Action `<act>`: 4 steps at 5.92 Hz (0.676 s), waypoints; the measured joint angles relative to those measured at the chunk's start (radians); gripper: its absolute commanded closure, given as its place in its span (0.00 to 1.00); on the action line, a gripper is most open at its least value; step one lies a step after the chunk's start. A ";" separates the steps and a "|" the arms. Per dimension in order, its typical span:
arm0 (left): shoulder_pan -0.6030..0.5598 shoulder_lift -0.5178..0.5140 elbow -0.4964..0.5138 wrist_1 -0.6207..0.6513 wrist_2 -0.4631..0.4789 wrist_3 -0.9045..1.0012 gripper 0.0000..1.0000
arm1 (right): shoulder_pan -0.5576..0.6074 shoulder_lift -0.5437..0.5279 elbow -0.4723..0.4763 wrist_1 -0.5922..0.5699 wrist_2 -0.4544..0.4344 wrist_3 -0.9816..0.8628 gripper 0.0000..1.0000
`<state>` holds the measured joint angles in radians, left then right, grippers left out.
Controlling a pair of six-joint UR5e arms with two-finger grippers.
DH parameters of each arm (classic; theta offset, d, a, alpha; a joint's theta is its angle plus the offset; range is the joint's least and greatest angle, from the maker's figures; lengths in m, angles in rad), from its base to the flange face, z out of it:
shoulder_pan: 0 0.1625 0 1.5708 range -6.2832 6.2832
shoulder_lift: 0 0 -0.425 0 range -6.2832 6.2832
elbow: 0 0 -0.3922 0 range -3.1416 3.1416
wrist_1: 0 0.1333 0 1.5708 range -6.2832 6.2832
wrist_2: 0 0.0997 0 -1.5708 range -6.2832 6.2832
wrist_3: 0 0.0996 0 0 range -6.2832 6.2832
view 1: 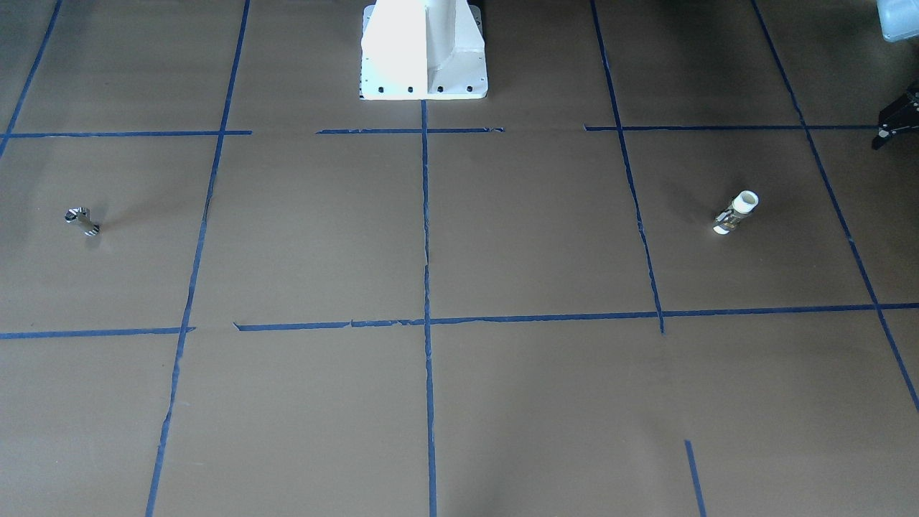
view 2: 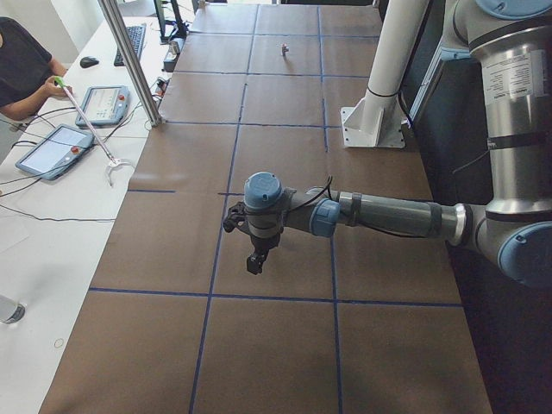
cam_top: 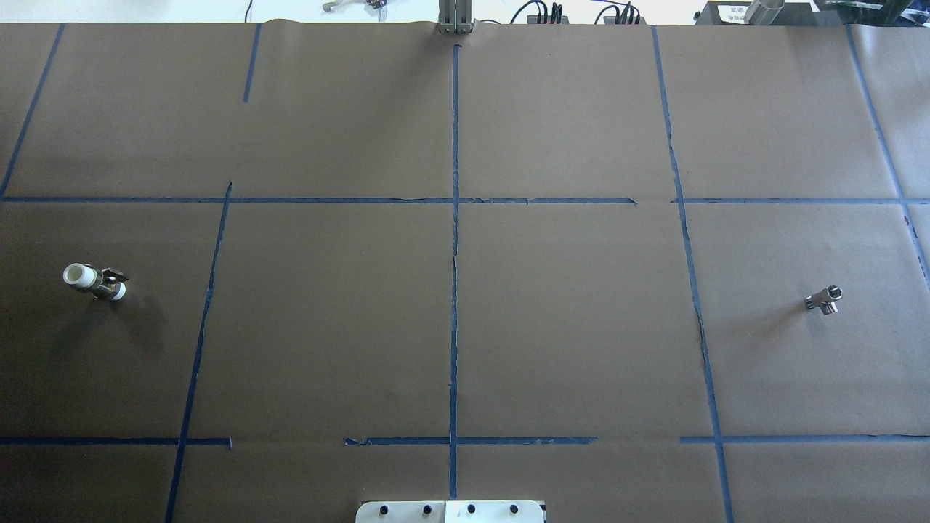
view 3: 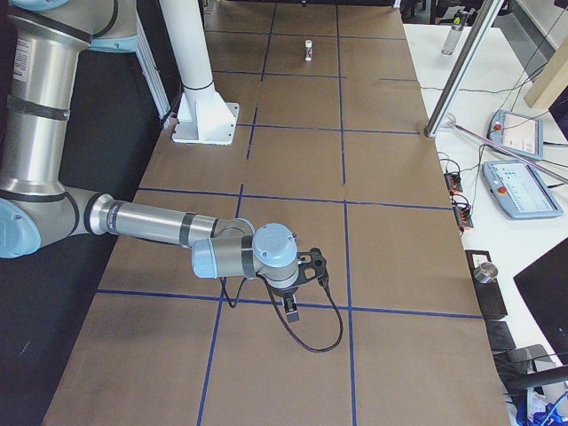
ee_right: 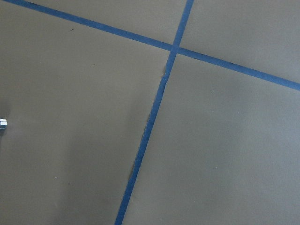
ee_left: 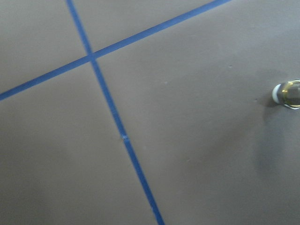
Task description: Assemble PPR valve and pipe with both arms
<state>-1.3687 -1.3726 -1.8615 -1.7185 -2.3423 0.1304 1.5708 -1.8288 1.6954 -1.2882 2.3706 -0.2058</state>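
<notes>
Brown table point(view 1: 538, 230); left pincer point(view 2: 254, 264), right pincer point(view 3: 293, 310) hover above; cannot tell how open.

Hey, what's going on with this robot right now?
Nothing is being handled yet. The PPR valve lies on the table on the robot's left side, the pipe far off on its right, both untouched. The left gripper and the right gripper each hang above the table, holding neither part; whether they are open cannot be told.
</notes>
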 measured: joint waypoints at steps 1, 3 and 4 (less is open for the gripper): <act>0.047 -0.004 -0.005 -0.046 -0.020 -0.140 0.00 | -0.008 -0.001 0.001 0.010 0.001 0.000 0.00; 0.198 -0.027 -0.007 -0.209 -0.035 -0.517 0.00 | -0.037 0.004 0.012 0.013 -0.001 -0.001 0.00; 0.262 -0.059 -0.005 -0.246 -0.019 -0.644 0.00 | -0.067 0.019 0.015 0.007 -0.005 0.000 0.00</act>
<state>-1.1063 -1.4321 -1.8667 -1.9643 -2.3612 -0.5131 1.5039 -1.8102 1.7106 -1.2816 2.3653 -0.2059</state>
